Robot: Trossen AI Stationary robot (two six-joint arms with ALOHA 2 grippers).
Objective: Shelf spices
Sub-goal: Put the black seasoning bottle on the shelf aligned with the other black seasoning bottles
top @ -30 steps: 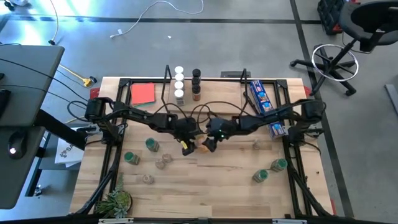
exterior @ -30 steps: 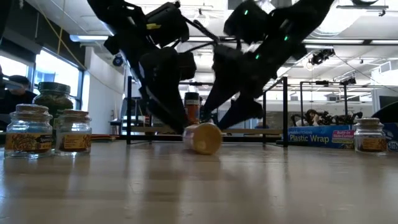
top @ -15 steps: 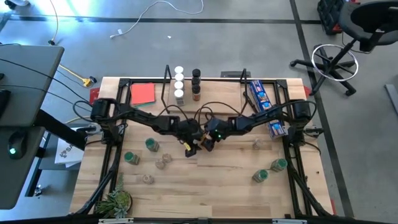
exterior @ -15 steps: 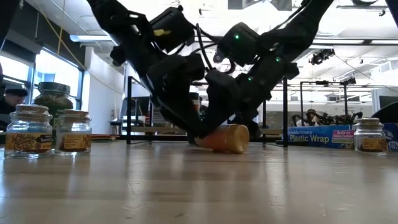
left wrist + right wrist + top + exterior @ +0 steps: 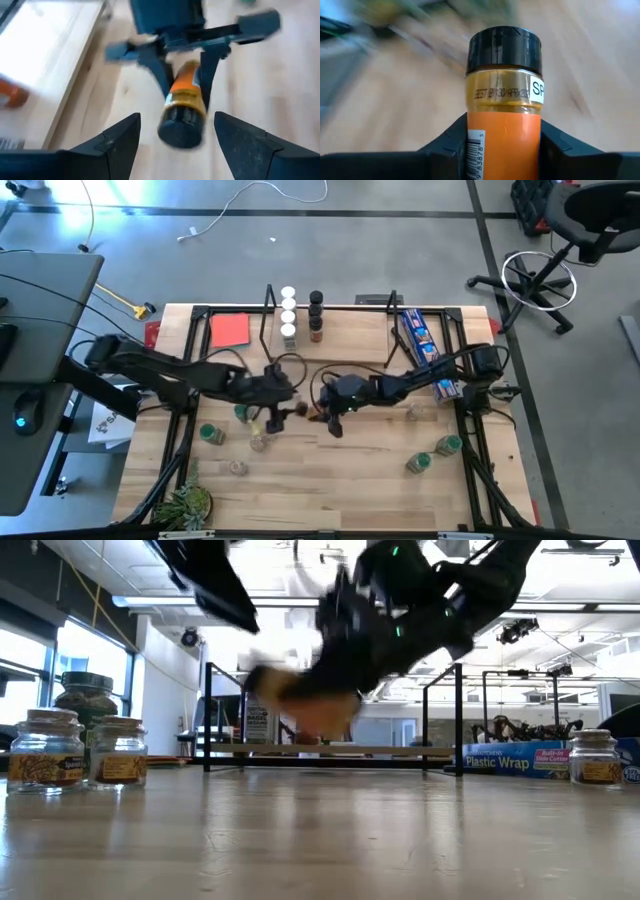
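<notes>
Jaws of the right gripper point(image 5: 322, 416) clamp an orange black-lidded jar point(image 5: 316, 417) mid-surface, seen from above; the shelf point(image 5: 330, 328) lies beyond. The low view shows it lifted clear. The left gripper point(image 5: 175, 145), open and empty, faces the jar's lid. The right wrist view shows fingers point(image 5: 451, 137) flanking its long axis.

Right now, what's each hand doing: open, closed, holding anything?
Left hand: open, holding nothing, facing the jar.
Right hand: closed on the orange black-lidded spice jar, lifted off the table.
</notes>
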